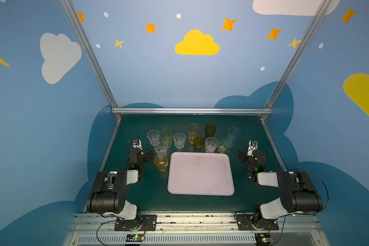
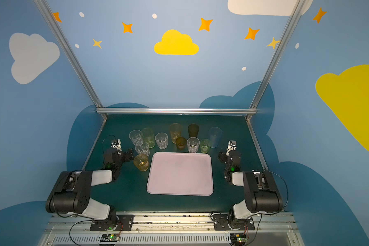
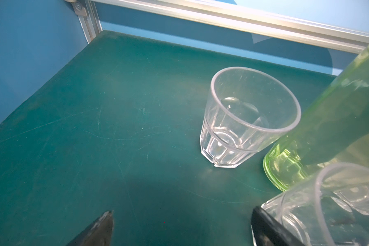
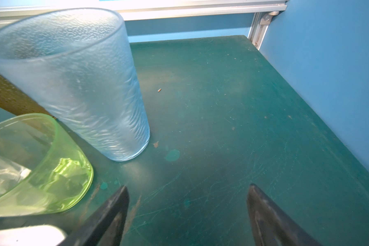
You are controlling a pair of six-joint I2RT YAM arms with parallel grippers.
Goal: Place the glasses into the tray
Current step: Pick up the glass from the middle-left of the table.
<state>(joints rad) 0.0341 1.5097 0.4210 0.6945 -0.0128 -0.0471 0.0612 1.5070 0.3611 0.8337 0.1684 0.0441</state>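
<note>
- Plainly, the left gripper (image 3: 183, 230) was seen with its jaws spread wide over bare table (image 3: 94, 127), nothing held; a clear glass (image 3: 328, 208) was found just beside one finger.
- The right gripper (image 4: 188, 213) was likewise found wide apart and empty, near a pale blue glass (image 4: 83, 85).
- The glasses (image 1: 179, 140) were seen upright on the table, along the far edge of the tray (image 1: 200, 187), with an amber glass (image 1: 161, 163) just beside its left edge.
</note>
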